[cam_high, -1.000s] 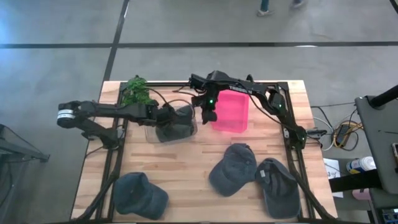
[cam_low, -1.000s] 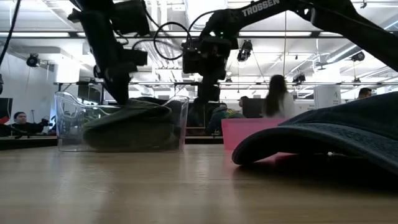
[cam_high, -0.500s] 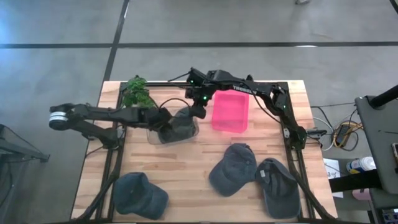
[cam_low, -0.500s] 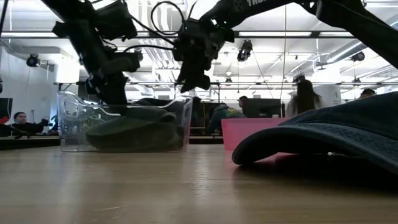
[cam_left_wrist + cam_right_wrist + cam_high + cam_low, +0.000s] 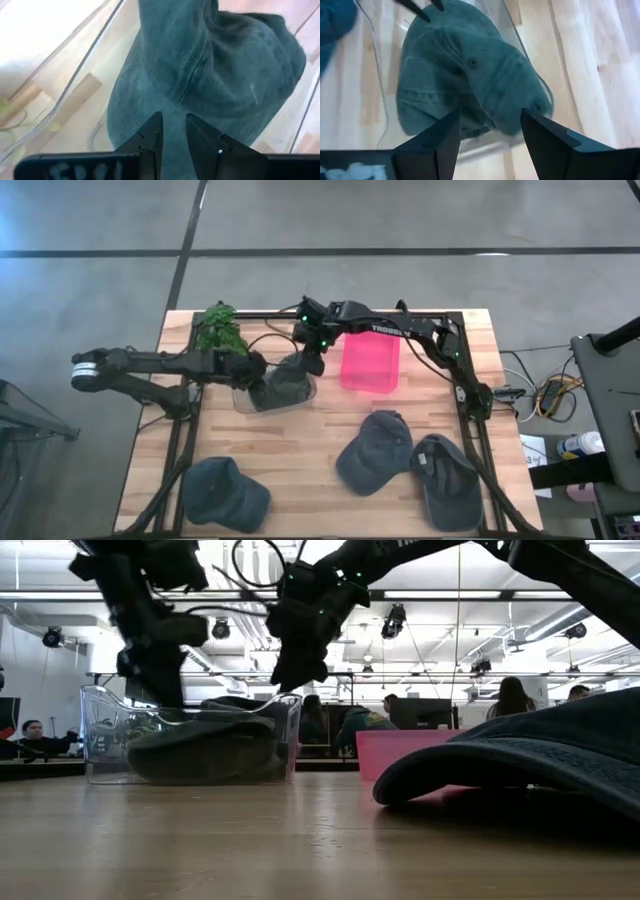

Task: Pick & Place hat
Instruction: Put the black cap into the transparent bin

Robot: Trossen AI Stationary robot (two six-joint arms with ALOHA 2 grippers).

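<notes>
Our right gripper (image 5: 312,363) has shifted left over the bin (image 5: 243,398), fingers apart; left gripper (image 5: 262,380) is just above the hat (image 5: 285,385).

Bright ceiling strip lights backlight the low view; wrist views are soft, washed.

Matt cloth hat (image 5: 284,384), clear glossy plastic bin (image 5: 242,398), pink plastic bin (image 5: 370,362), wood-grain tbl (image 5: 300,460)
</notes>
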